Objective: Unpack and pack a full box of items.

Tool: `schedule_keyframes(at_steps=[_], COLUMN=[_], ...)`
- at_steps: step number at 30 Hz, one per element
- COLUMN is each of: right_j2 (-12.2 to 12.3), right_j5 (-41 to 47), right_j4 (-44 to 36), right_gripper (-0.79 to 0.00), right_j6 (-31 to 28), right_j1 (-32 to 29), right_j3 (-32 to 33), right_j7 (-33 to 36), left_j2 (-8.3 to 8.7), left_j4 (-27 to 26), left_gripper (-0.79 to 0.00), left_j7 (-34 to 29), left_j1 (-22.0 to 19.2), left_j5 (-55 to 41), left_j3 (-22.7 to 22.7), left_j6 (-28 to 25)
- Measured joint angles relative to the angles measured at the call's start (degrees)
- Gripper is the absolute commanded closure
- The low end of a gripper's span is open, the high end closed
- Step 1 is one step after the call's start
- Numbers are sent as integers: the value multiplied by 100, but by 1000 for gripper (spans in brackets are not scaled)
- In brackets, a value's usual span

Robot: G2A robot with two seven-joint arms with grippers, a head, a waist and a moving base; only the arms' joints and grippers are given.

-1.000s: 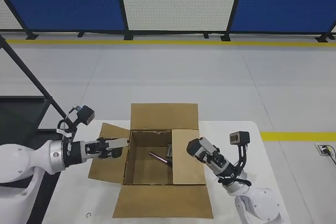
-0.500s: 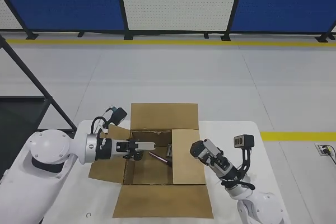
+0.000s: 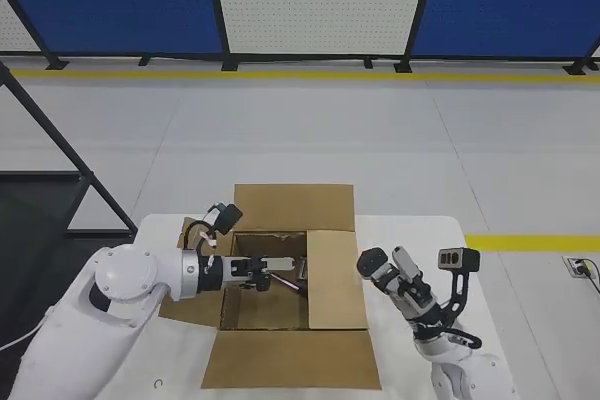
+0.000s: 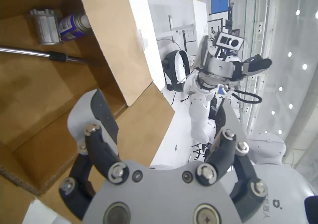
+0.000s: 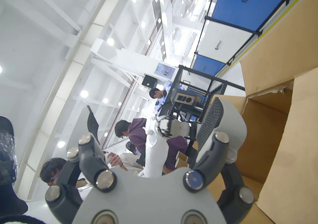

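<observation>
Cardboard box (image 3: 293, 207): sits mid-table, top open; flaps out at 12, 6 and 9 o'clock. The 3 o'clock flap (image 4: 111, 23) sits between the interior and the right arm. Also seen in the right wrist view (image 5: 273, 91).
Left gripper (image 3: 267, 271): over the box opening, coming in across the 9 o'clock wall, toward the 12 o'clock half. Fingers spread wide with nothing between them (image 4: 161, 105).
Right gripper (image 3: 366, 262): outside the box at 3 o'clock, just beyond the flap, above the table. Fingers wide apart and holding nothing (image 5: 154, 110).
Metal rod (image 3: 288, 282): on the box floor, running from centre toward 3 o'clock. It has a shiny shaft and a black grip section (image 4: 37, 54). It is near the left gripper's tips but apart from them in the left wrist view.
Silver metal block (image 3: 303, 268): on the box floor in the 1 to 2 o'clock corner, just beside the rod (image 4: 46, 28).
Spray can (image 4: 73, 27): purple label, lying on its side and touching the block. It is tucked against the 3 o'clock wall under the flap.
Table (image 3: 410, 235): white, carries the box.
Black frame (image 3: 40, 150): on the floor at 9 to 10 o'clock of the table.
Blue panels (image 3: 120, 25): along the far wall at 12 o'clock.
</observation>
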Motion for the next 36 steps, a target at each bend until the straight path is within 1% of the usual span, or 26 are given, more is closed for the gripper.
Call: schedule_keyframes(at_steps=[6, 9, 11, 13, 15, 16, 25, 27, 29, 32, 36], right_j2=[4, -10, -17, -19, -19, -19, -18, -18, -14, 1, 31], right_j5=[316, 406, 396, 341, 327, 327, 330, 328, 285, 232, 226], right_j4=[-268, -409, -497, -569, -583, -582, -579, -579, -604, -638, -717], right_gripper=[-785, -785, -785, -785, -785, -785, -785, -785, -785, -785, -785], right_j6=[-612, -962, -1077, -1031, -984, -983, -988, -987, -893, -781, -759], right_j1=[-502, -683, -747, -764, -764, -763, -762, -763, -771, -803, -956], right_j3=[315, 382, 397, 382, 370, 370, 371, 370, 354, 346, 350], right_j7=[-542, -852, -993, -1061, -1067, -1067, -1063, -1063, -1030, -900, -583], left_j2=[-270, -432, -544, -657, -747, -770, -766, -777, -812, -884, -958], left_j4=[783, 1141, 1326, 1500, 1636, 1671, 1663, 1601, 1530, 1478, 1425], left_gripper=[-785, -785, -785, -785, -785, -785, -785, -785, -785, -785, -785], left_j7=[363, 702, 1010, 1256, 1299, 1285, 1279, 1354, 1491, 1651, 1777], left_j1=[-312, -451, -531, -614, -693, -716, -709, -635, -572, -595, -614], left_j5=[-274, -498, -439, -356, -336, -348, -356, -345, -261, -203, -213], left_j3=[687, 978, 1202, 1440, 1634, 1685, 1679, 1691, 1743, 1820, 1836], left_j6=[-505, -757, -769, -674, -529, -485, -491, -543, -543, -488, -614])
